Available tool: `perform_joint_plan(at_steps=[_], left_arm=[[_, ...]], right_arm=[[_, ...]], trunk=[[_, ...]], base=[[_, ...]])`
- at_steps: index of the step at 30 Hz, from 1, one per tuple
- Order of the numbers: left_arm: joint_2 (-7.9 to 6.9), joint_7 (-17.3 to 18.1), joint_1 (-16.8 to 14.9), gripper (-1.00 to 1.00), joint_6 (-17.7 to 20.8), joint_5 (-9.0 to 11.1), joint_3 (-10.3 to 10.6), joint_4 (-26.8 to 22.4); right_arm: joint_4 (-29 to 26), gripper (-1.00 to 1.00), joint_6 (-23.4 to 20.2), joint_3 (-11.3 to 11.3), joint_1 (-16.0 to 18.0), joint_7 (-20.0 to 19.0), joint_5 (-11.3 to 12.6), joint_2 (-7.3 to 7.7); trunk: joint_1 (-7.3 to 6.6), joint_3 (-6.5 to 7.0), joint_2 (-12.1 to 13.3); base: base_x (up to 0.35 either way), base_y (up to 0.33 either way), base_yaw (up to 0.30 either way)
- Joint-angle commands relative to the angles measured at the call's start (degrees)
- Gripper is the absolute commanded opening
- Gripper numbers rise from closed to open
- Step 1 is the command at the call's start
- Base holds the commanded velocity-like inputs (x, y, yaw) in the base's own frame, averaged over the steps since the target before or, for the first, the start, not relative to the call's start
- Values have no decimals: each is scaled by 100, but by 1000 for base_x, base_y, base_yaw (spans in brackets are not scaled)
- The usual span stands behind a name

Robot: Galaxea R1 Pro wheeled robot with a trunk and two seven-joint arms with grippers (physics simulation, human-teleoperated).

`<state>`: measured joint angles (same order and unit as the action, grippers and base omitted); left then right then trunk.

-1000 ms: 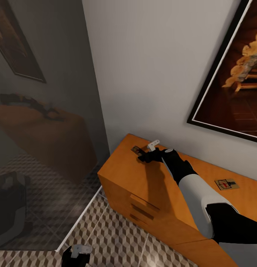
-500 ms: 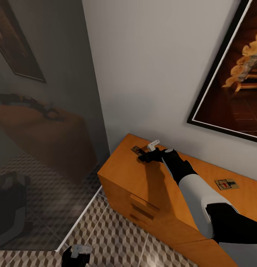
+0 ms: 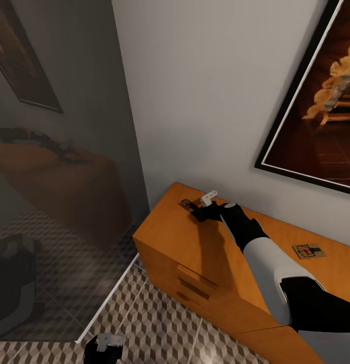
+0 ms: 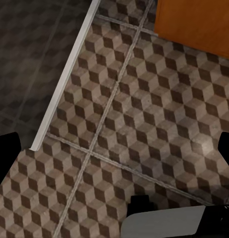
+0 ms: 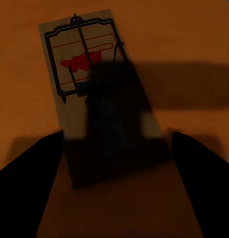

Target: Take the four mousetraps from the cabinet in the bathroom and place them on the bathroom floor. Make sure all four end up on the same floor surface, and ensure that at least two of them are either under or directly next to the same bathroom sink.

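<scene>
The right claw (image 3: 196, 211) hangs spread just above a flat tan wooden mousetrap with black wire and a red mark (image 5: 94, 94), its fingers either side of the board on the orange-brown wooden cabinet (image 3: 169, 237) surface. A second mousetrap (image 3: 308, 251) lies well to the right of it. This looks like the pickup step: lower, then pinch the board's edges. The left claw (image 4: 114, 163) hangs spread over the cube-patterned floor tiles (image 4: 124, 99).

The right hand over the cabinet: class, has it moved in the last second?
No, only its fingers have. The right hand has stayed in place over the cabinet, closing over the mousetrap, judged against the cabinet's back corner.
</scene>
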<state>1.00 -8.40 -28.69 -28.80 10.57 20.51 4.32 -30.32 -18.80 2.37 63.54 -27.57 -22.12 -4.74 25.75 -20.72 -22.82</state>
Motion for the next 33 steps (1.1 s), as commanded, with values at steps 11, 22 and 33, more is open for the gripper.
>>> perform_joint_plan(at_steps=[11, 22, 33], left_arm=[[5, -10, -11, 100, -38, 42, 50, 25], [5, -10, -9, 100, -38, 42, 50, 25], [8, -11, -9, 100, -38, 42, 50, 25]], right_arm=[[162, -100, -26, 1, 6, 8, -47, -9], [-64, -100, -68, 25, 9, 102, -55, -106], [-1059, -100, -807, 24, 8, 95, -45, -125]], trunk=[[3, -10, -10], [3, -10, -10], [3, -10, -10]], base=[[0, 0, 0], [0, 0, 0], [0, 0, 0]])
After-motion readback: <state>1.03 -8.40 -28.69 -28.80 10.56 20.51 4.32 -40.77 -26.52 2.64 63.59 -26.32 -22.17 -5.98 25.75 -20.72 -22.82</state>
